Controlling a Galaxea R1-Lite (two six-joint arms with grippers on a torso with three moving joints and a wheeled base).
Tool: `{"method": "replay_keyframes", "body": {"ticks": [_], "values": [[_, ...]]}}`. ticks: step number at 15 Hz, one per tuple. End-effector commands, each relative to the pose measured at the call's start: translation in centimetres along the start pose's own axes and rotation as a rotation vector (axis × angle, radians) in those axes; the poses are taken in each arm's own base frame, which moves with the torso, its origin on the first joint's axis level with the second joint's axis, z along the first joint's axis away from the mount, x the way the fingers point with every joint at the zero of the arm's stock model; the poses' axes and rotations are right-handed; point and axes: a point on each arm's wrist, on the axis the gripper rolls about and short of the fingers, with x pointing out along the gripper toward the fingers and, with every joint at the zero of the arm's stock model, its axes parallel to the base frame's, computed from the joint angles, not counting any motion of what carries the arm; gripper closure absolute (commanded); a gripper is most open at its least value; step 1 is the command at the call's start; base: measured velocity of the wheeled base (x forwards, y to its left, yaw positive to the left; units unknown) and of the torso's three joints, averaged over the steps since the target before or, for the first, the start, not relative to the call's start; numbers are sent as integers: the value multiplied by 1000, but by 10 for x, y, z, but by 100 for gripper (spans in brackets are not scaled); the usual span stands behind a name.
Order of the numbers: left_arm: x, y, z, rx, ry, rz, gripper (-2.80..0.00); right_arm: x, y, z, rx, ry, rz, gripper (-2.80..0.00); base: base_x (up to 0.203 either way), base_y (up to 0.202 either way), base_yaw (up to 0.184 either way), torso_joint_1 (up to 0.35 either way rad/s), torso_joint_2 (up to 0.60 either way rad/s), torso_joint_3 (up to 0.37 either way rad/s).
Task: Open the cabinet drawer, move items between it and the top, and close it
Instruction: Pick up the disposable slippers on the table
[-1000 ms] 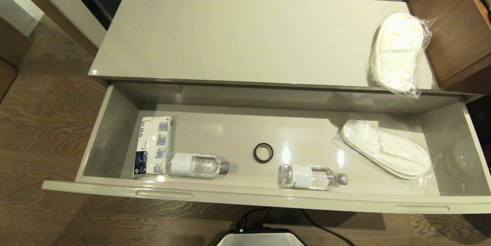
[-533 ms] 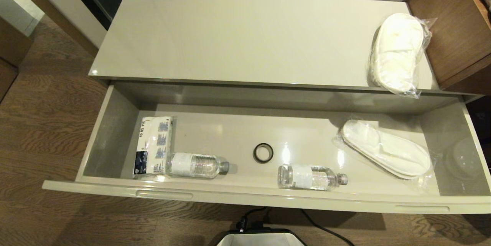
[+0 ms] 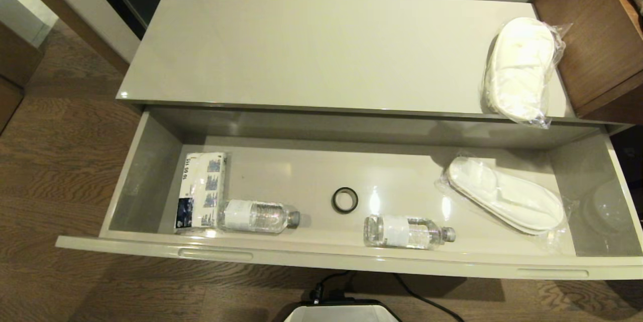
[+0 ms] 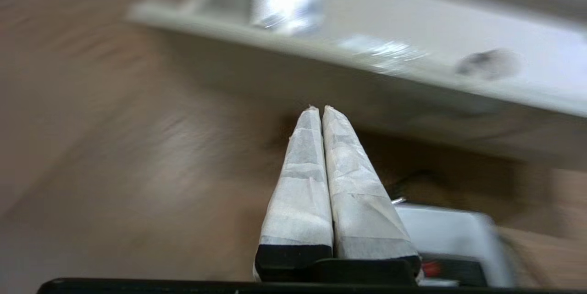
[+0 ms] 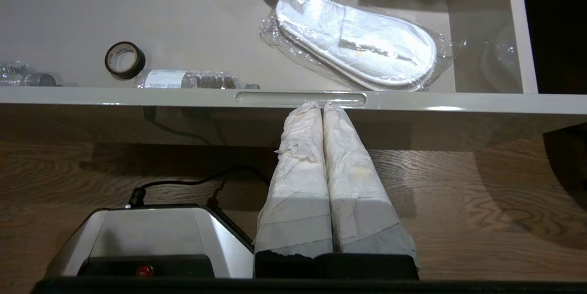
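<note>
The cabinet drawer (image 3: 346,256) stands pulled fully open across the lower half of the head view, its long front panel with 2 recessed handle slots running along the bottom edge. Inside, at lower left, a white-and-blue tissue pack (image 3: 201,192) lies flat with 1 water bottle (image 3: 258,216) on its side just beside it, cap pointing right. Near the centre sits a small black ring (image 3: 344,200), and to its lower right a second water bottle (image 3: 408,232) lies on its side close to the front panel. At the right of the drawer a plastic-wrapped slipper pair (image 3: 505,195) lies at a slant — apart from both bottles.

The top (image 3: 311,50) fills the upper half of the frame; another wrapped slipper pair (image 3: 520,68) rests at its right end, its wrapping overhanging the front edge.

Neither arm shows in the head view. The left gripper (image 4: 319,109) has its 2 taped fingers pressed together, holding nothing, above the wood floor short of the drawer. The right gripper (image 5: 321,105) is likewise pressed together and empty, its tips before the drawer's right handle slot (image 5: 300,98).
</note>
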Motion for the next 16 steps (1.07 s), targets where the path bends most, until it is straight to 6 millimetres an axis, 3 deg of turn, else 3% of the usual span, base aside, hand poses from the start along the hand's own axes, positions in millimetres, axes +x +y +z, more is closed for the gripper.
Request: {"method": "replay_keyframes", "body": {"ticks": [1, 3, 5, 6, 16], "values": [[2, 0, -5, 6, -22, -35, 0, -1, 0, -1, 0, -14, 1, 0, 0, 0, 0, 0, 0, 0], [2, 0, -4, 57, -27, -36, 0, -1, 0, -1, 0, -14, 1, 0, 0, 0, 0, 0, 0, 0], [4, 0, -8, 274, -19, -33, 0, -1, 0, -1, 0, -14, 1, 0, 0, 0, 0, 0, 0, 0], [4, 1, -10, 301, -14, -32, 0, -1, 0, -1, 0, -14, 1, 0, 0, 0, 0, 0, 0, 0], [5, 1, -12, 231, -15, -28, 0, -1, 0, -1, 0, -14, 1, 0, 0, 0, 0, 0, 0, 0]]}}
